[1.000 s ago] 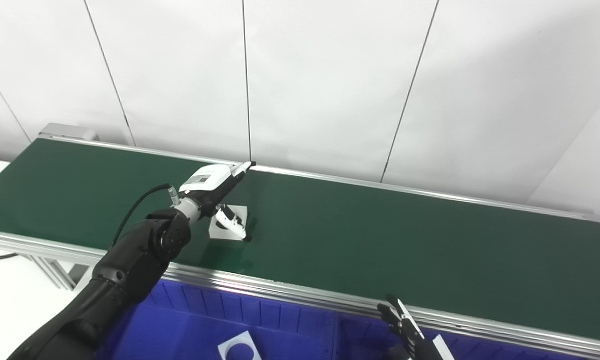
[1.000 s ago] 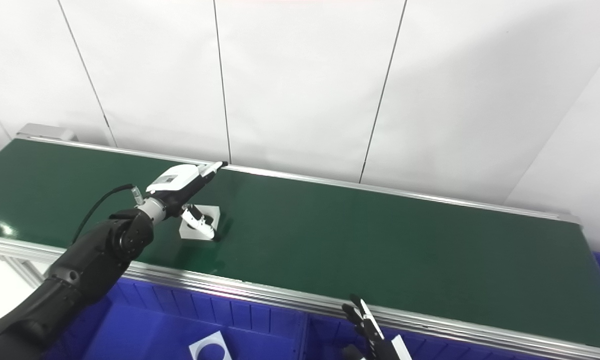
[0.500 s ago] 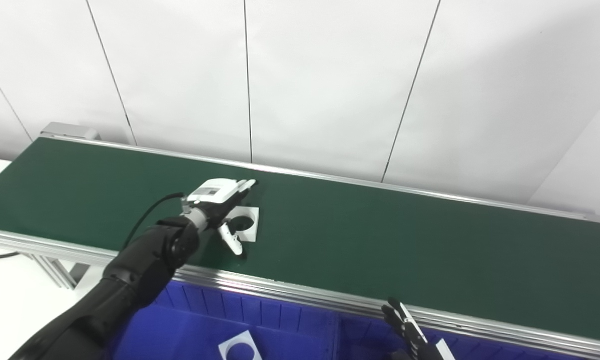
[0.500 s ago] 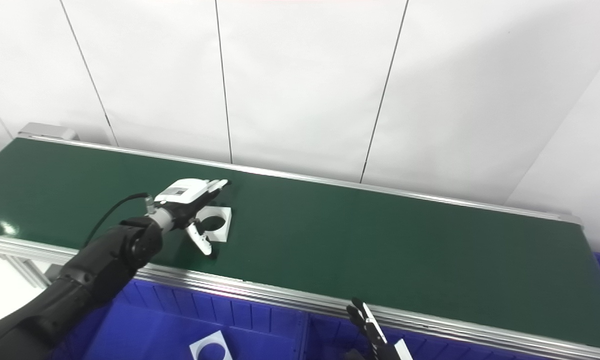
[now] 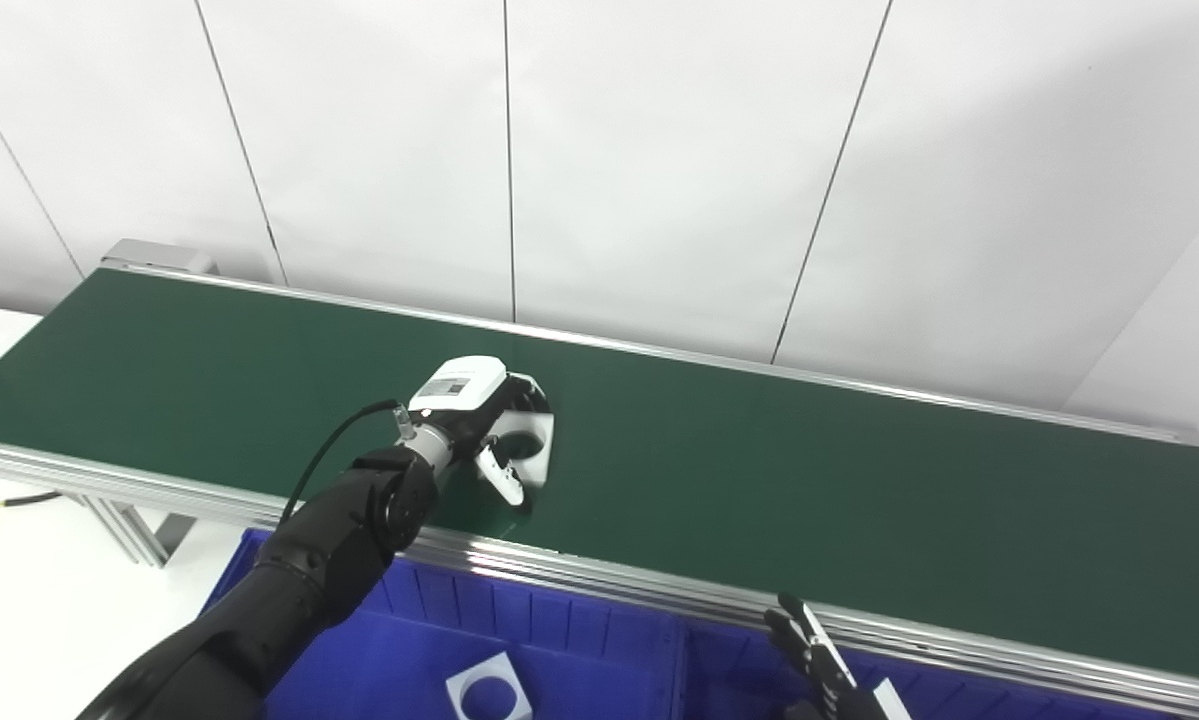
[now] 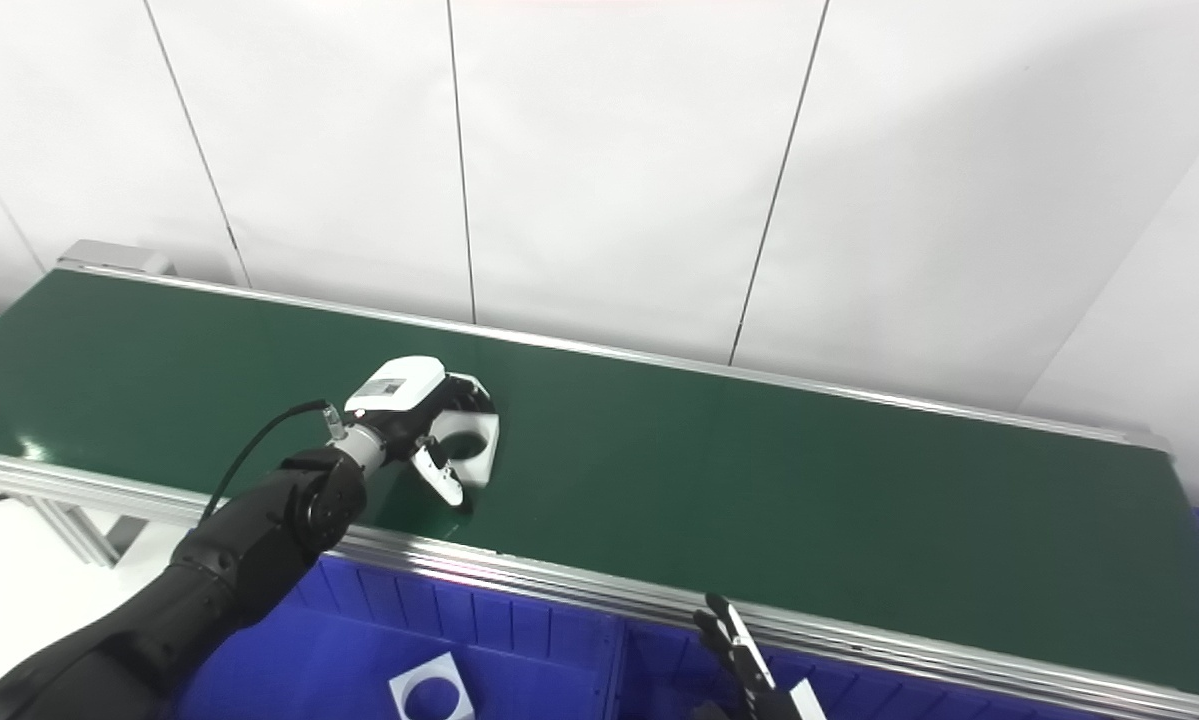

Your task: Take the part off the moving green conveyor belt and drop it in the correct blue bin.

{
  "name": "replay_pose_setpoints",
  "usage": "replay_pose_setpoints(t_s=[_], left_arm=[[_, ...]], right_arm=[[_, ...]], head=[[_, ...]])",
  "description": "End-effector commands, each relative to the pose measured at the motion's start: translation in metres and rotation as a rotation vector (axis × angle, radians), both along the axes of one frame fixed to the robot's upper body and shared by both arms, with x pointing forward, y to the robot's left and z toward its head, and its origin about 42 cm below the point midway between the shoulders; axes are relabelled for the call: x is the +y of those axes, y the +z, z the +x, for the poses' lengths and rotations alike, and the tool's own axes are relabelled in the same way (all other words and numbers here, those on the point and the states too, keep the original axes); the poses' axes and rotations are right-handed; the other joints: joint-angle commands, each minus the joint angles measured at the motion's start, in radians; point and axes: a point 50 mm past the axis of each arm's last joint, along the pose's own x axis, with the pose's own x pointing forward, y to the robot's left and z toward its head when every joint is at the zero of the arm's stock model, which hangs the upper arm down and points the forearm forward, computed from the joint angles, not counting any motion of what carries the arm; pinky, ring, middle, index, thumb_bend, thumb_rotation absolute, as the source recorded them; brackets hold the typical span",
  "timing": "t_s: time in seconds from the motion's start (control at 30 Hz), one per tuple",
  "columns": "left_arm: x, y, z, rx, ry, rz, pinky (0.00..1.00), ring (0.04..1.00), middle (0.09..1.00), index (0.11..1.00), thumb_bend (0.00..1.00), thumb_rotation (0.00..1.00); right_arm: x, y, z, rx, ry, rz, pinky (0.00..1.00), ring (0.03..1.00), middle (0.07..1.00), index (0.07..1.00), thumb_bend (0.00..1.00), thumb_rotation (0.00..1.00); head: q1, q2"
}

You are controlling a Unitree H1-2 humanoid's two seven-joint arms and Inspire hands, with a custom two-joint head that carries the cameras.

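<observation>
My left hand [image 5: 479,425] is over the flat white square part with a round hole [image 5: 529,455], which lies on the green conveyor belt [image 5: 809,490] about midway between its front and back rails. Fingers [image 5: 531,398] curl over the part's far edge, the thumb [image 5: 501,478] reaches down at its near edge. They touch or nearly touch the part, not clearly clamped on it; the part looks flat on the belt. I can't tell if there's a real grip.

Left arm [image 5: 329,540] comes up from bottom left, black, elbow bent, crossing the silver aluminium front rail [image 5: 659,590], wrist over the belt, white back of the hand facing up, black cable looping off the wrist.

My right hand [image 6: 744,670] is low at the bottom edge, in front of the rail over the bin, fingers straight and a little spread, holding nothing. Only the upper part shows.

The right eye view shows more of the belt's far right end and a bit of blue beyond it. The left eye view shows more of the left end of the white table [image 5: 19,600] with a cable on it.

Below the rail sits the blue plastic bin [image 5: 579,640], with another white square part with a hole [image 5: 487,688] lying inside, left compartment.
</observation>
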Motion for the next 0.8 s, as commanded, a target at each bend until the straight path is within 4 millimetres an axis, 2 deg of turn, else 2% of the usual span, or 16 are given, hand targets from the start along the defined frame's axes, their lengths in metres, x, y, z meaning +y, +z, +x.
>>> replay_pose_setpoints(t_s=[0.0, 0.2, 0.47, 0.53, 0.57, 0.67, 0.77], left_arm=[[-0.006, 0.016, 0.013, -0.009, 0.001, 0.005, 0.42, 0.496, 0.510, 0.482, 0.52, 0.00], [-0.002, 0.017, 0.015, 0.120, 0.014, 0.023, 0.38, 0.455, 0.459, 0.504, 0.52, 0.00], [0.008, 0.024, 0.015, 0.151, 0.026, 0.001, 0.44, 0.521, 0.522, 0.477, 0.52, 0.00], [0.008, 0.035, 0.015, 0.112, 0.038, -0.045, 0.44, 0.520, 0.523, 0.477, 0.52, 0.00], [0.008, 0.040, 0.014, 0.093, 0.042, -0.068, 0.37, 0.455, 0.465, 0.494, 0.52, 0.00], [0.008, 0.057, 0.011, 0.030, 0.048, -0.147, 0.35, 0.433, 0.444, 0.501, 0.52, 0.00], [0.007, 0.082, 0.004, -0.074, 0.051, -0.279, 0.40, 0.476, 0.499, 0.486, 0.52, 0.00]], right_arm=[[0.003, 0.015, 0.003, -0.096, 0.000, 0.025, 0.96, 0.938, 0.938, 0.990, 0.72, 0.93], [0.003, 0.015, 0.004, -0.101, 0.005, 0.034, 0.95, 0.942, 0.943, 0.996, 0.70, 0.93], [0.003, 0.015, 0.005, -0.103, 0.004, 0.042, 0.94, 0.940, 0.941, 0.993, 0.70, 0.92], [0.003, 0.015, 0.005, -0.103, 0.003, 0.045, 0.94, 0.940, 0.942, 0.993, 0.71, 0.92], [0.003, 0.015, 0.005, -0.103, 0.003, 0.046, 0.94, 0.939, 0.943, 0.994, 0.70, 0.92], [0.004, 0.016, 0.004, -0.105, 0.002, 0.045, 0.93, 0.940, 0.944, 0.993, 0.70, 0.91], [0.005, 0.017, 0.004, -0.107, 0.001, 0.036, 0.93, 0.938, 0.942, 0.993, 0.71, 0.93]], head=[[0.001, 0.000], [0.003, 0.002], [0.003, 0.007], [-0.002, 0.009], [-0.003, 0.009], [-0.012, 0.014], [-0.025, 0.020]])
